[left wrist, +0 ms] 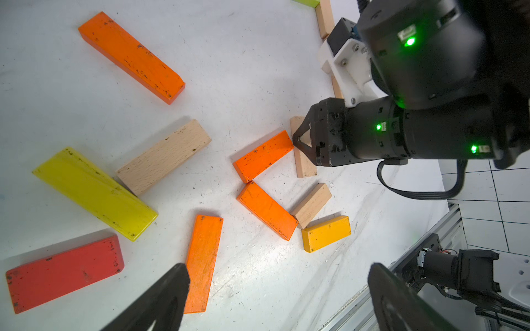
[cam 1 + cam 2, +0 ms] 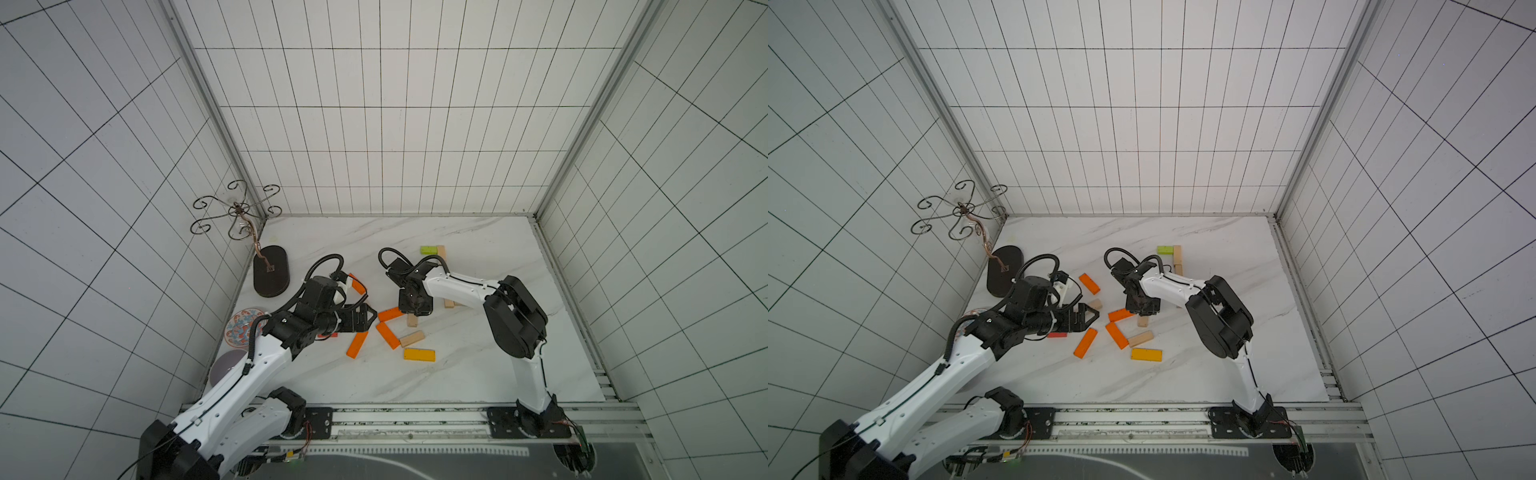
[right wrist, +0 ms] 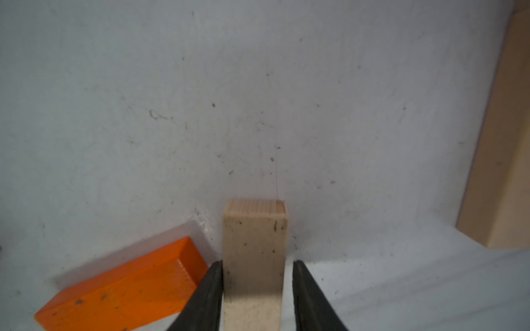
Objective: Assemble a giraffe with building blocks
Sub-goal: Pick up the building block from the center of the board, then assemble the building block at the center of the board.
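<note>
Two fingers (image 3: 206, 292) of your right gripper (image 3: 258, 262) straddle the pale wooden block (image 3: 254, 235) lying flat on the white table (image 3: 258, 100), one pad touching its side, the other just clear, so nothing is pinched yet. Close unevenly and you'll likely skid it or twist it against the orange block (image 3: 129, 289) just beside. Your left gripper (image 1: 278, 269) hangs spread wide and empty over the other loose building blocks (image 1: 203, 258) nearby, so a careless lift could clip it or scatter them.
</note>
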